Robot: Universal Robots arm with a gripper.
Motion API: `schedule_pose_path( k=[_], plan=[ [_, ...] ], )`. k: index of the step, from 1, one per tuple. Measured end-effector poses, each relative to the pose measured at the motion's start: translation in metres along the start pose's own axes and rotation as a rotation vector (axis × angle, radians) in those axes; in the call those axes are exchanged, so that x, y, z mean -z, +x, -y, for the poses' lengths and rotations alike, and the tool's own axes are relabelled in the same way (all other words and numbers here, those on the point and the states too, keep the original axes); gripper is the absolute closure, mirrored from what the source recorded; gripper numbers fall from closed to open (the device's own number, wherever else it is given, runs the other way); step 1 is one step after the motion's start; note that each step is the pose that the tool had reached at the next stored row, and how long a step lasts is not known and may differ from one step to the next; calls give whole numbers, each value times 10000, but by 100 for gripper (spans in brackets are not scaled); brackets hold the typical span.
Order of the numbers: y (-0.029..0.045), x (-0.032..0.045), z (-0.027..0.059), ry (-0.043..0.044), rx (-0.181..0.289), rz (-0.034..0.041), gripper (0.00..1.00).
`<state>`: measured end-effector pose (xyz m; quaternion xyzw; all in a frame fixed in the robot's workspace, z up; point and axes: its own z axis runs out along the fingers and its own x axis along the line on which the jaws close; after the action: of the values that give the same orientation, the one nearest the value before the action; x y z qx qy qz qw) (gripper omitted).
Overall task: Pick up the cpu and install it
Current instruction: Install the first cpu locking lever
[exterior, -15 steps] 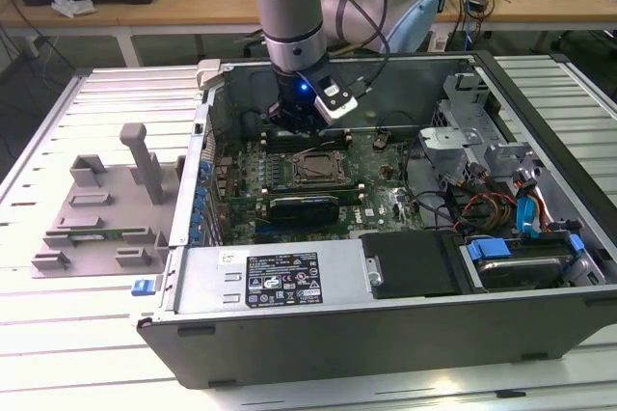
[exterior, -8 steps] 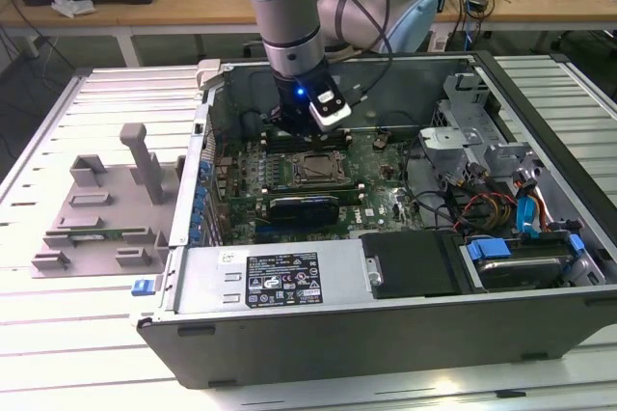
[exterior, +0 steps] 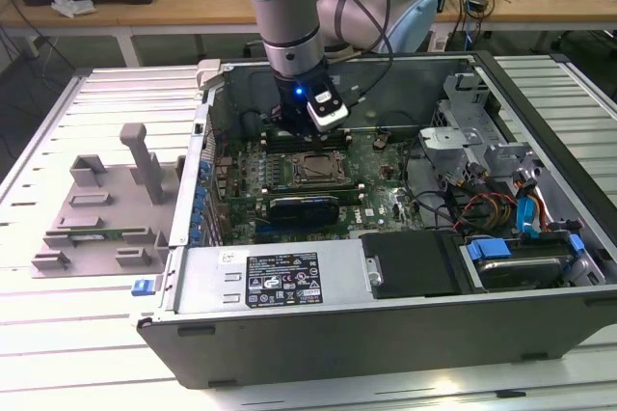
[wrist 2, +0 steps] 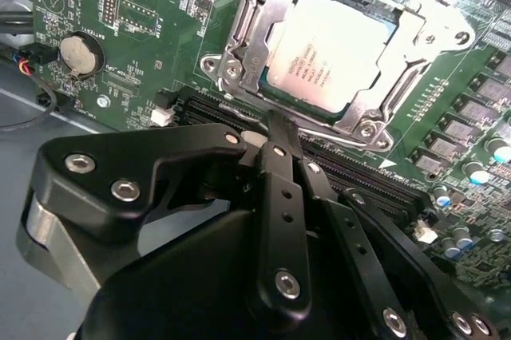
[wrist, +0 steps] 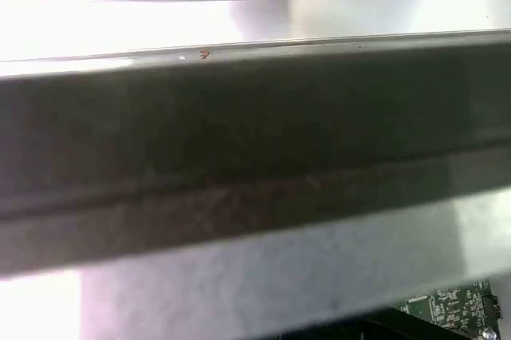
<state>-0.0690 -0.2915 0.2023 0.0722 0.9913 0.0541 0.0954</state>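
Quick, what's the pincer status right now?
Pincer: closed, holding nothing; the cpu sits in the socket.

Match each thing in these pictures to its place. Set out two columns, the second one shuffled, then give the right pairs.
Things
1. cpu
2. round battery
3. grey holder
4. silver labelled box

Places
A. on the table outside the computer case, on the exterior view's left
B. inside the metal socket frame
C. along the case wall nearest the exterior camera
D. on the green board, apart from the socket

Pairs: 1-B, 2-D, 3-A, 4-C
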Motion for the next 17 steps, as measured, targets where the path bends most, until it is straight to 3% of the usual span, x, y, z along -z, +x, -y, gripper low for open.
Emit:
schedule_pose_path(
  k=[6,17],
  plan=[
    [3,-8,-12,6,-117,12,89],
    [9,-28,-31,93,-904,100,89]
  ],
)
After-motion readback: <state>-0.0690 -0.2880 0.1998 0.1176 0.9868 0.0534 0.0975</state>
